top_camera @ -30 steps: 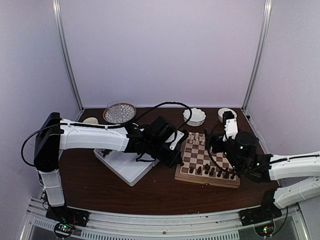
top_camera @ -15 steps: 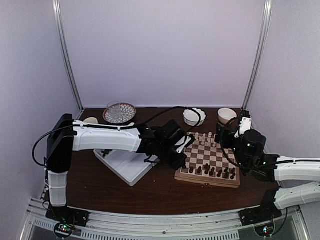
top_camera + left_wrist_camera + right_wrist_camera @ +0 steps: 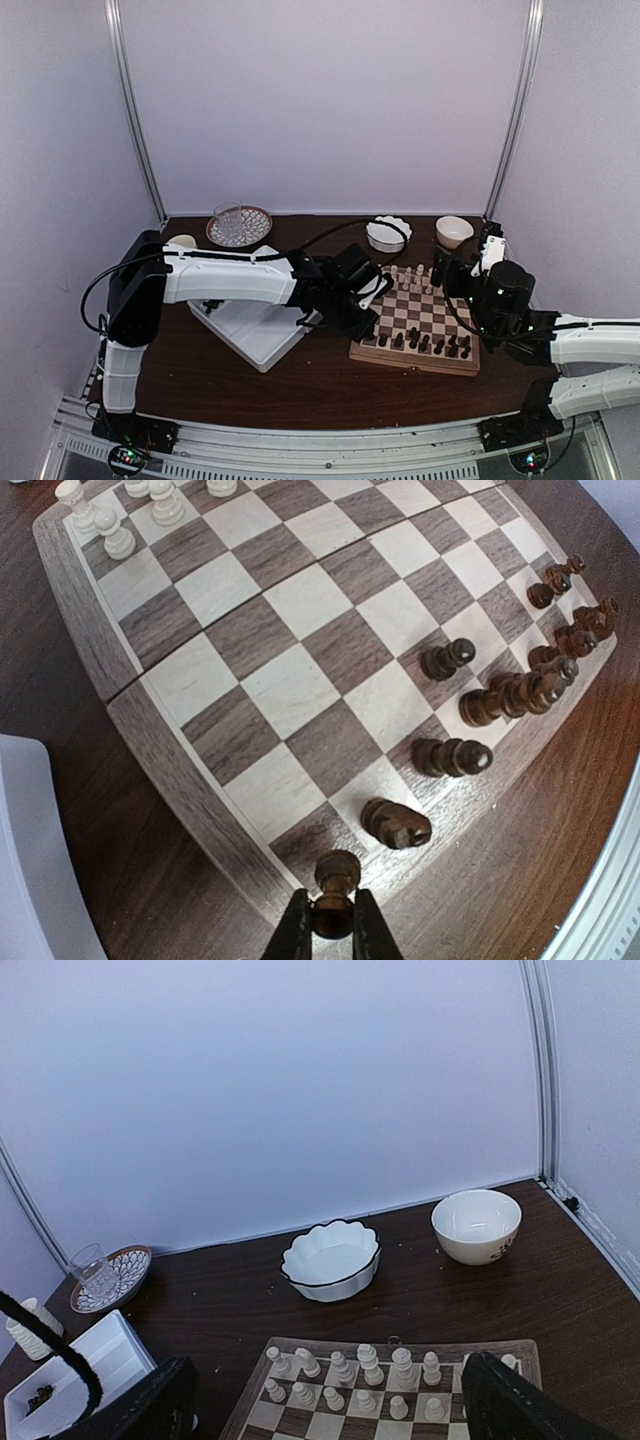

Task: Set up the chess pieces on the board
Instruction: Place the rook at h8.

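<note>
The board (image 3: 290,680) fills the left wrist view and lies right of centre in the top view (image 3: 420,315). My left gripper (image 3: 333,922) is shut on the head of a dark brown chess piece (image 3: 338,872). It holds that piece over the dark corner square at the board's near left. Whether its base touches the square I cannot tell. Several dark chess pieces (image 3: 450,756) stand along the near rows. Cream chessmen (image 3: 365,1375) line the far rows. My right gripper (image 3: 335,1405) hangs open by the board's far right corner (image 3: 465,262), holding nothing.
A white divided tray (image 3: 255,330) lies left of the board, with a few dark pieces in one compartment (image 3: 40,1397). Behind the board are a scalloped white bowl (image 3: 388,233) and a round bowl (image 3: 454,231). A patterned plate with a glass (image 3: 238,225) sits at the back left.
My left arm has reached further right, bringing the dark piece to the board's near left corner. My right arm has drawn back to the right off the board, uncovering the round bowl.
</note>
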Motion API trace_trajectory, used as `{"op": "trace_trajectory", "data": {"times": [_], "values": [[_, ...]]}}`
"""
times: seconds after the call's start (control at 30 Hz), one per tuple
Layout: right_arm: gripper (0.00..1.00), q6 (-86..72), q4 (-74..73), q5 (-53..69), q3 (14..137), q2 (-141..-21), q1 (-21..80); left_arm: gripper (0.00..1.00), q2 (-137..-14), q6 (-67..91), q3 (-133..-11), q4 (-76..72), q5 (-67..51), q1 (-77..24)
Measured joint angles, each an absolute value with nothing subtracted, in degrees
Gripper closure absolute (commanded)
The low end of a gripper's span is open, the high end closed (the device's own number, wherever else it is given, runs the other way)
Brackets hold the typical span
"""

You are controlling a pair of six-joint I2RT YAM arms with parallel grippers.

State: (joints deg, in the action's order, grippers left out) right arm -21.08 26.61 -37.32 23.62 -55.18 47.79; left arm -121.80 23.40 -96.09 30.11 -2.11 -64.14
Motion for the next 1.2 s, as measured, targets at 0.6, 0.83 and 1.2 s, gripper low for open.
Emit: {"op": "trace_trajectory", "data": {"times": [0.6,0.83,1.2], "values": [[0.05,-21.1,26.8,-35.8,23.6,-55.2,47.7,0.86,-124.2,23.0,-98.1,30.9,-2.1,-64.1],[0.05,-21.1,26.8,-35.4,23.6,-55.2,47.7,0.75,-124.2,22.8,-98.3,31.4,-2.1,-64.1],[0.05,-21.0,26.8,-34.6,23.6,-55.5,47.7,0.73,-124.2,22.8,-98.4,31.5,-2.1,-64.1]]}}
